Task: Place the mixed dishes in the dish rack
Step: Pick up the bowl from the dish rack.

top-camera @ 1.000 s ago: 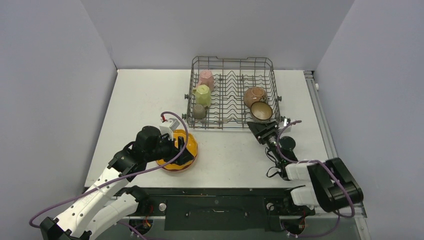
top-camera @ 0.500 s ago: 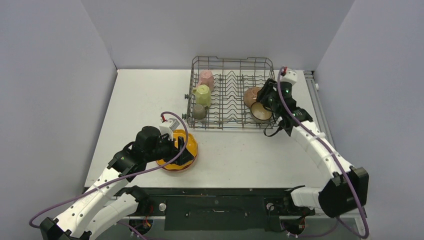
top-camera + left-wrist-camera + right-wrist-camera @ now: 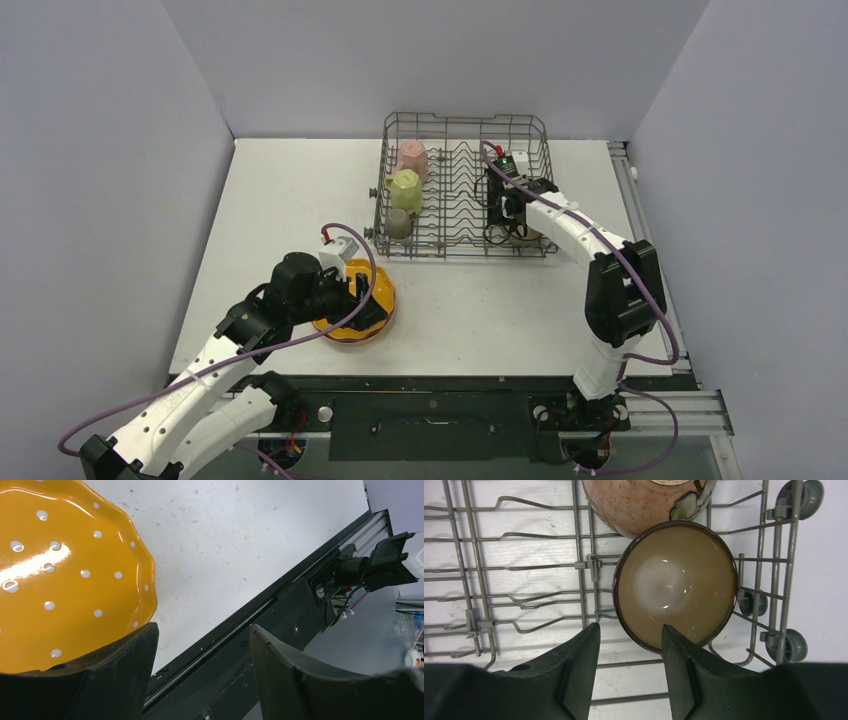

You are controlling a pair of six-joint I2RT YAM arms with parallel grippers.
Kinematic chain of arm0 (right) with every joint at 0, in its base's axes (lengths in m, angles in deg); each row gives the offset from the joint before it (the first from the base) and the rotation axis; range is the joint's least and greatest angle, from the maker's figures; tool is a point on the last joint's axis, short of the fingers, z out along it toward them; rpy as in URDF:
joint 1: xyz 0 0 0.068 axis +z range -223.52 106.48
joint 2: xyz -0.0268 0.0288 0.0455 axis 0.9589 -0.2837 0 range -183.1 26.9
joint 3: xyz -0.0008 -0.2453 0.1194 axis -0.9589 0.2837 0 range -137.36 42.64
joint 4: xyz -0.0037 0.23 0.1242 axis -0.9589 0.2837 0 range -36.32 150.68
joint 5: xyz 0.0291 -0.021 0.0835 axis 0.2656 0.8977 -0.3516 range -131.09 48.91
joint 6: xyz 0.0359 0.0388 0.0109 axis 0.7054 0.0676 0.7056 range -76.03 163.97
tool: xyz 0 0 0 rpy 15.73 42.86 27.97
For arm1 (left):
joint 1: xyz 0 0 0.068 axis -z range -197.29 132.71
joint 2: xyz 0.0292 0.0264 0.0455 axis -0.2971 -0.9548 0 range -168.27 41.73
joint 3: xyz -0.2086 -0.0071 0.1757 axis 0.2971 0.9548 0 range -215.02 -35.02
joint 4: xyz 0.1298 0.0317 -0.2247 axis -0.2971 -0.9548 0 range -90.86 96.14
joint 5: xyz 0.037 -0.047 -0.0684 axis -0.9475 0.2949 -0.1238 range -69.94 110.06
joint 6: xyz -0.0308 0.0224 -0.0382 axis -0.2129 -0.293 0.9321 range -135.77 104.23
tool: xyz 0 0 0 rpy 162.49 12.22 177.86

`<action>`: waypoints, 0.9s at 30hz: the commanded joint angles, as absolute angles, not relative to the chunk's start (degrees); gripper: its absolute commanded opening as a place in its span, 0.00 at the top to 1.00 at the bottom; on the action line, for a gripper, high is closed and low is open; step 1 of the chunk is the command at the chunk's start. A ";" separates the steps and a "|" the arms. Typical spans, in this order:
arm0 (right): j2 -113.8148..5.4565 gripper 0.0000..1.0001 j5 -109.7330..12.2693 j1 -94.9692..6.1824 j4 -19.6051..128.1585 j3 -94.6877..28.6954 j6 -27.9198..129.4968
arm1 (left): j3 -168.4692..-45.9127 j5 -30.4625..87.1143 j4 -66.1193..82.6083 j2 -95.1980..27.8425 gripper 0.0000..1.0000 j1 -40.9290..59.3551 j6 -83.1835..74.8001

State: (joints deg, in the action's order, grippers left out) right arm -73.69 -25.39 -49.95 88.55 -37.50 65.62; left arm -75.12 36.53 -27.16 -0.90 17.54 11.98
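The orange white-dotted plate (image 3: pixel 350 305) lies on the table near the front left; it also shows in the left wrist view (image 3: pixel 60 580). My left gripper (image 3: pixel 370 302) is open at the plate's right rim, one finger (image 3: pixel 125 670) over the rim, nothing between the jaws (image 3: pixel 200 630). My right gripper (image 3: pixel 507 213) is open above the dish rack (image 3: pixel 465 122), just beside a brown bowl with a tan inside (image 3: pixel 676 597). The second brown bowl (image 3: pixel 644 500) lies bottom-up behind it. The pink mug (image 3: pixel 412 157), yellow mug (image 3: pixel 404 188) and grey-olive cup (image 3: pixel 398 222) stand in the rack's left side. The pink plate's edge shows under the orange plate.
The rack's upright tines (image 3: pixel 524 600) fill its middle between the mugs and the bowls. The black front rail (image 3: pixel 260 630) runs just beyond the plate at the table's near edge. Grey walls close in the table on three sides.
My right arm has swung from the table in front of the rack up and over it, and now hangs above the bowls. The left arm and the orange plate have not moved.
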 commanded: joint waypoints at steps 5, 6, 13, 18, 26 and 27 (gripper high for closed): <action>-81.72 0.57 -23.51 -49.64 90.00 -42.92 64.49 | -75.26 36.97 -25.83 -0.23 0.36 17.68 11.10; -82.98 0.58 -23.75 -49.67 89.85 -43.39 64.47 | -75.27 36.91 -25.84 -0.23 0.36 17.69 11.07; -85.53 0.88 -23.56 -49.71 90.86 -47.12 63.40 | -75.29 36.64 -25.93 -0.58 0.36 17.69 11.04; -80.54 1.00 -24.52 -49.70 89.71 -45.96 63.08 | -75.28 36.69 -25.89 -0.54 0.36 17.75 11.21; -60.57 1.00 -32.66 -49.70 82.79 -36.86 65.96 | -75.25 37.64 -25.45 -0.99 0.36 17.65 11.16; -58.93 1.00 -35.23 -49.70 81.99 -34.47 66.44 | -75.31 37.93 -25.25 -0.90 0.36 17.62 11.15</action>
State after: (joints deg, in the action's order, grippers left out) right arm -71.27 -30.02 -49.84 88.69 -38.51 64.60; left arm -75.12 36.71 -27.11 -1.03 17.54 11.98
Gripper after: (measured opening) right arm 0.059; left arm 0.642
